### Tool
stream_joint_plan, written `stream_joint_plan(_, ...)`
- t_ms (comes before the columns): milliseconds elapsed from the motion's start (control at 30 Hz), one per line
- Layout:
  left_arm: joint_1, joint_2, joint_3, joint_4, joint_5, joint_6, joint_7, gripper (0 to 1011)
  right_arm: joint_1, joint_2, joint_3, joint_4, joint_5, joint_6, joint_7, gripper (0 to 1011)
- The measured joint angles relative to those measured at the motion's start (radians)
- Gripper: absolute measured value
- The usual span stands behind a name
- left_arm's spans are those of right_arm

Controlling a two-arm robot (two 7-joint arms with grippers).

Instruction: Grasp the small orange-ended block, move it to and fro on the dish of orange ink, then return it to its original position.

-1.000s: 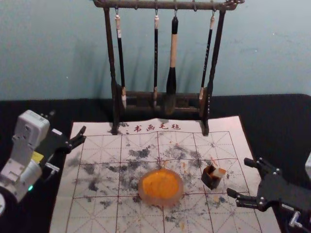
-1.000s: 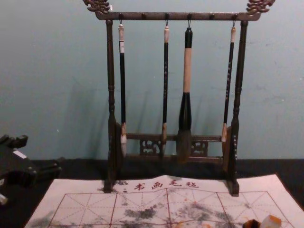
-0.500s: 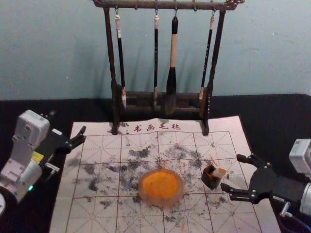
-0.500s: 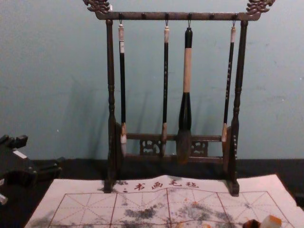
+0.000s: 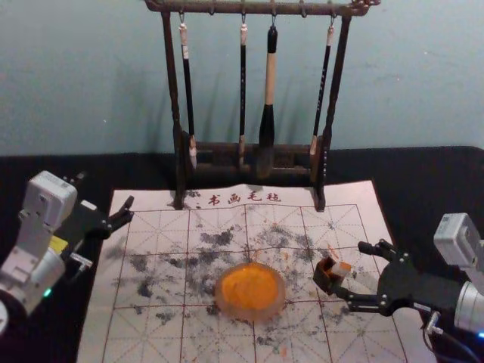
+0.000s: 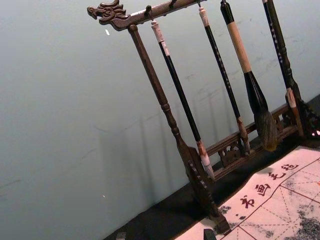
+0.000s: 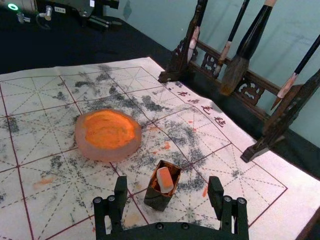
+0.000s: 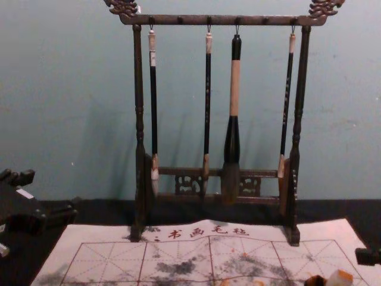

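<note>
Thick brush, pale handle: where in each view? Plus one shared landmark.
Head view: thick brush, third from left on the rack.
Chest view: third from left, just right of centre.
Left wrist view: between thinner brushes, bristles by the rack's lower rail.
Right wrist view: between thinner brushes, handle mostly cut off.
Landmark: written characters on the mat.

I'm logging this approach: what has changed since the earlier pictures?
The right gripper has moved toward the robot's left, bringing its open fingers closer to the orange-ended block. Nothing was grasped or let go. The block, its dark holder, the ink dish and the left gripper stayed put.
</note>
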Motion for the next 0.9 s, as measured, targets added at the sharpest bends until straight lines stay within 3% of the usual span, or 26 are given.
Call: stream_joint_plan(900,0.000,0.000,0.000,0.000,0.000,0.000,0.000,1001,0.042,-0.023,-0.013,0.043,0.004,0.023,0.013,1000)
